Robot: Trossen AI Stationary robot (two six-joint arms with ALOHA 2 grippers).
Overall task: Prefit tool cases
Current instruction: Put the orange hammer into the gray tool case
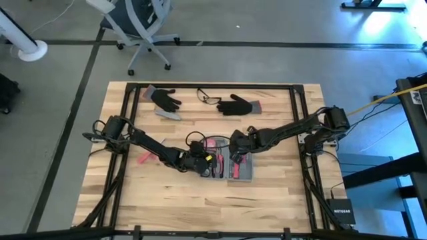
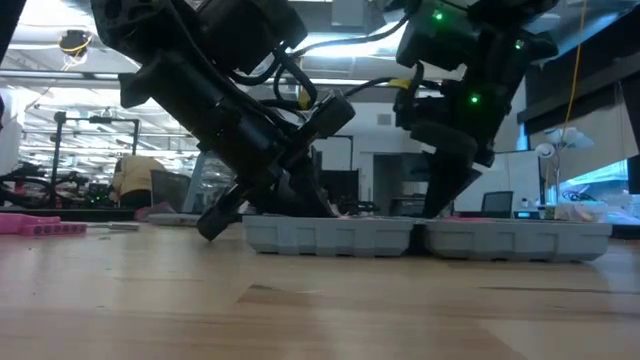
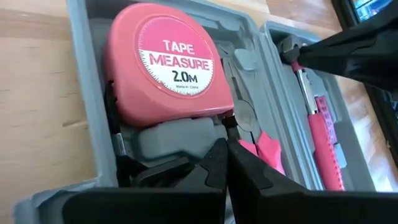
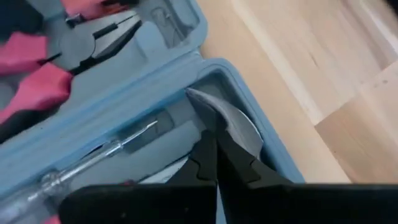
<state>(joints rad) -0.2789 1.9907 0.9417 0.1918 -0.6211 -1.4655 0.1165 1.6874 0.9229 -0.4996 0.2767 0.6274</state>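
**Both arms converge on open tool case**

Lower centre of the overhead frame: the tool case (image 1: 241, 167) lies open on the bench (image 1: 280, 200). The left pincer (image 1: 202, 163) and right pincer (image 1: 238, 155), both closed and apparently empty, bear down on opposite halves.

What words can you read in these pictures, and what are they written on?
"TAPE MEASURE" on the pink tape measure lying in the tool case.
"2.0M" on the same round label, under those words.
A tiny curved line of print under "2.0M" can just be read as "Made in China".
"NETGEAR" on the small dark box at the table's edge.
Nothing else can be read.
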